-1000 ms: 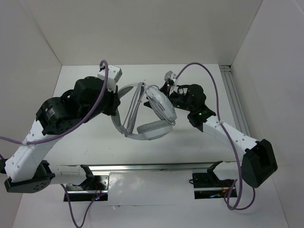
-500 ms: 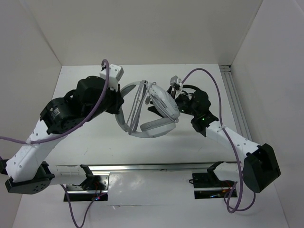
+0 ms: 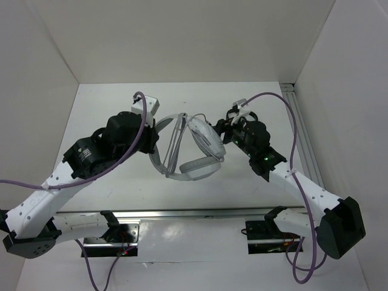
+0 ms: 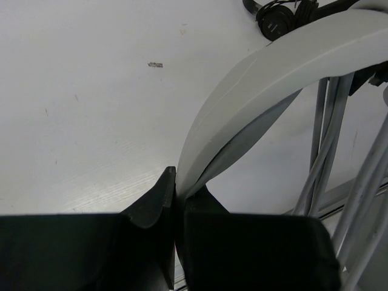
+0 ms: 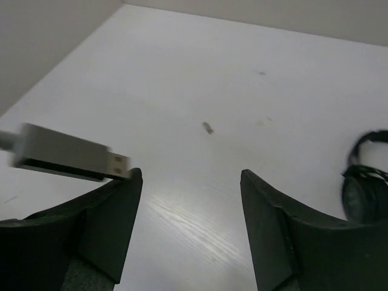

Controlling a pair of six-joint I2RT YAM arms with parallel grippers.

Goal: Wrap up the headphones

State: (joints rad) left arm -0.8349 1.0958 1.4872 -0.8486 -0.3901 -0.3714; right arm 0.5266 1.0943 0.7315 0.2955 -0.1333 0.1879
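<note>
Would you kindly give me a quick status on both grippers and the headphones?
Left gripper shut on headphones at the headband. Right gripper open; USB plug by one fingertip, unclamped. Black headphones nearby, clear.

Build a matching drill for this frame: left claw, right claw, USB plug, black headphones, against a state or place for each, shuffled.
1. left claw
2. right claw
3. USB plug
4. black headphones

A. lying on the table
B. open, gripping nothing
C. shut on the white headband
D. blurred, just beside the open claw

Pairs: 1-C, 2-B, 3-D, 4-A
</note>
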